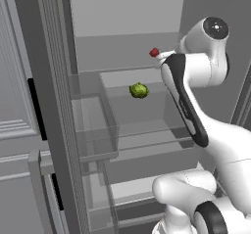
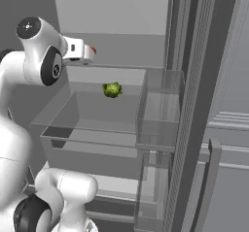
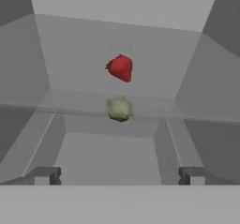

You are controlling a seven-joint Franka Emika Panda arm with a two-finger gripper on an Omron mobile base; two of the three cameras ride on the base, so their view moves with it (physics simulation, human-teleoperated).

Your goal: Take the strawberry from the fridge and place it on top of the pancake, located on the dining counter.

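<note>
Looking into the open fridge point(image 1: 122, 57), you see the strawberry point(image 1: 154, 52) in the upper middle of the left base view, sitting on an upper shelf just beside the white wrist of the arm. In the right base view the strawberry point(image 2: 93, 50) shows as a small red spot at the upper left, right at the end of the hand. In the hand view the strawberry point(image 3: 120, 68) sits a little above the centre of the frame, with its pointed end toward the lower right.

The gripper point(image 3: 120, 175) is spread wide: its two dark fingertips point(image 3: 46, 175) stand far apart at the bottom left and bottom right of the hand view, and nothing is between them. The strawberry is ahead of them and apart from them, not touched.

Below the strawberry in the hand view you see a green leafy vegetable point(image 3: 119, 109), seen through a glass shelf point(image 3: 84, 107). In the left base view this green leafy vegetable point(image 1: 138, 90) is near the centre, one level lower than the strawberry.
</note>
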